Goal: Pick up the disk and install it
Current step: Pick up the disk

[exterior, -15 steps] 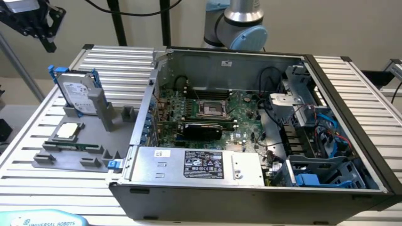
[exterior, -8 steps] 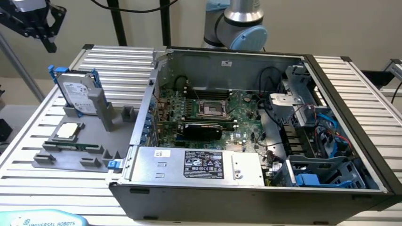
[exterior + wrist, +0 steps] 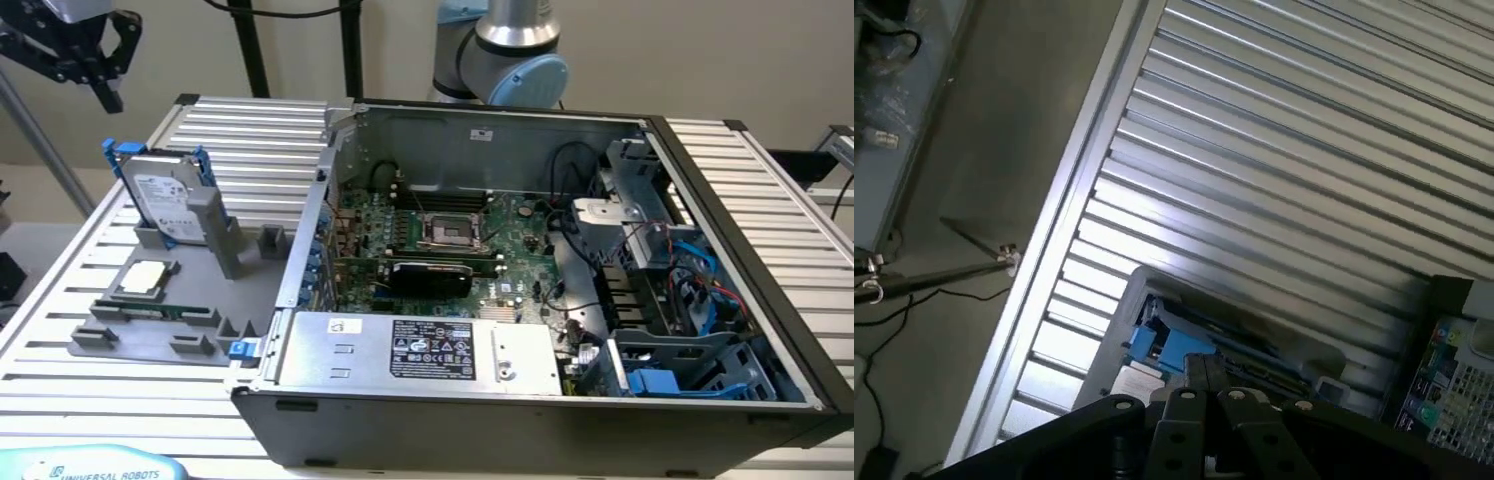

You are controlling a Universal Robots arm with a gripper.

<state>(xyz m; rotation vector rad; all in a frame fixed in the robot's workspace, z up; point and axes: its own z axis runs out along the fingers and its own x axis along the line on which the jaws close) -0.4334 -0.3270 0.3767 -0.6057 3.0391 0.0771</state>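
Disk [image 3: 171, 203] upright, long axis vert.

A slatted metal table [image 3: 80, 395] carries an open computer case [image 3: 534, 425], which takes up the middle and the exterior view's right. Inside the case lies a green motherboard [image 3: 514, 225] with an empty CPU socket [image 3: 447, 232] and, just nearer, a black card [image 3: 427, 275]. A gray power supply [image 3: 334, 350] with a black label [image 3: 433, 350] sits along the near wall. Blue cables [image 3: 701, 270] run down the right side above a drive bay [image 3: 654, 383]. On the exterior view's left, beside the case, a gray holder [image 3: 247, 280] bears a square CPU chip [image 3: 143, 280] and, just nearer, a RAM stick [image 3: 154, 312]. Black stand poles [image 3: 250, 50] rise behind the table's far edge.
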